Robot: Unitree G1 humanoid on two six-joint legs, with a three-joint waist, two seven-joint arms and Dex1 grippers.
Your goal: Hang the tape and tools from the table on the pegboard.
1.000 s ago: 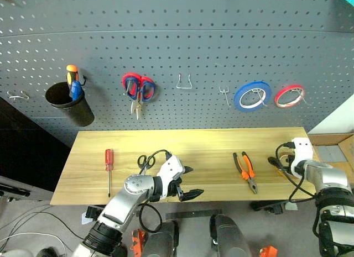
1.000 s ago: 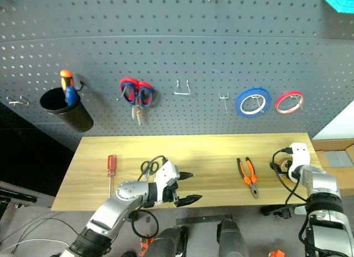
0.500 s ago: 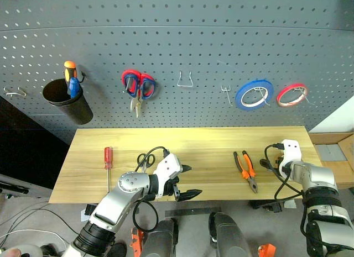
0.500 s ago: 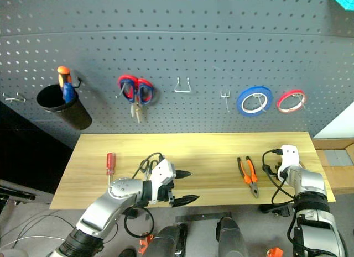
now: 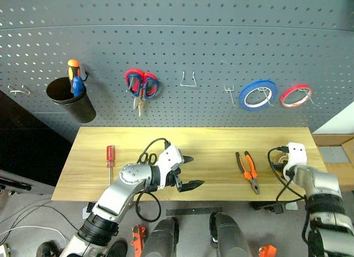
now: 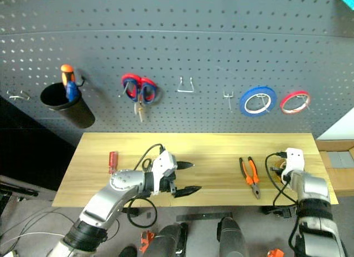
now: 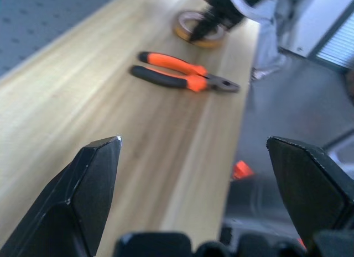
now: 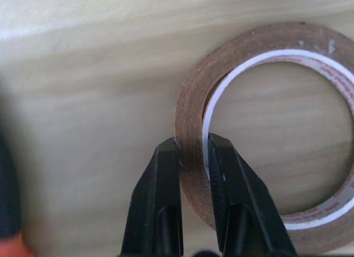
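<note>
- Screwdriver point(image 5: 110, 157) lies near the table's point(image 5: 210, 141) left end, long axis running front to back; black scissors point(image 5: 147, 157) lie just right of it, partly behind the left arm.
- Left gripper point(image 5: 187, 171) hovers over the table's front middle, pointing right; its fingers point(image 7: 94, 174) are spread wide and hold nothing.
- Pliers point(image 5: 246, 170) lie right of centre, handles toward the pegboard point(image 5: 182, 47), well apart from the left gripper but close beside the right one.
- Tape point(image 8: 265, 130) lies flat at the table's right end, by the right arm, the nearer one; right gripper point(image 8: 193, 152) is clenched on the ring's wall, one finger outside, one inside the hollow.
- Judgement: grip looks set; lifting toward a free hook point(image 5: 188, 80) seems next.
</note>
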